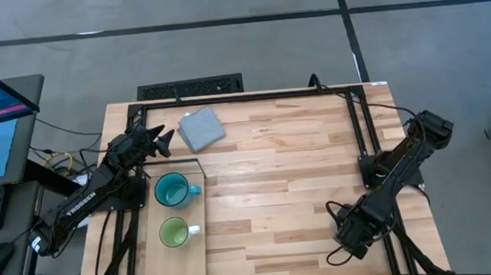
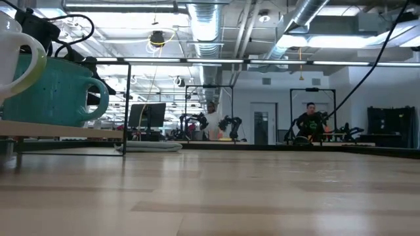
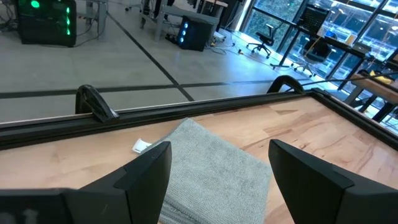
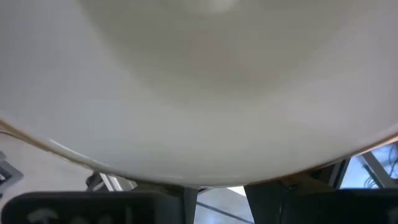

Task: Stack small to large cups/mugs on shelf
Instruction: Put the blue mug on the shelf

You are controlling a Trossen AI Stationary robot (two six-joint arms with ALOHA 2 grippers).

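Observation:
On the pale shelf (image 1: 182, 274) at the table's left stand the teal mug (image 1: 172, 191) and, nearer the front edge, the green mug (image 1: 173, 233), both upright on their bases. The low view shows the teal mug (image 2: 52, 92) and the green mug (image 2: 16, 52) close by on the shelf (image 2: 65, 131). My right gripper (image 1: 348, 235) is over the front right of the table. The white mug (image 4: 199, 87) fills its wrist view and is hidden under the arm in the high view. My left gripper (image 1: 165, 142) waits open at the far left, pointing at the grey pad (image 1: 201, 128). My right gripper is shut on the white mug, whose rounded white wall (image 4: 199, 155) lies close against the wrist camera, above the dark fingers (image 4: 93, 208). The gripper slants down from above. The mug itself hides where the fingers meet it, and I cannot tell whether it is clear of the table.
The folded grey pad (image 3: 211, 174) lies at the far left, just ahead of my left gripper (image 3: 217, 155). A black frame rail (image 1: 251, 97) runs along the far edge and down both sides. Bare planks (image 1: 276, 188) stretch between shelf and right arm. People stand far off in the room.

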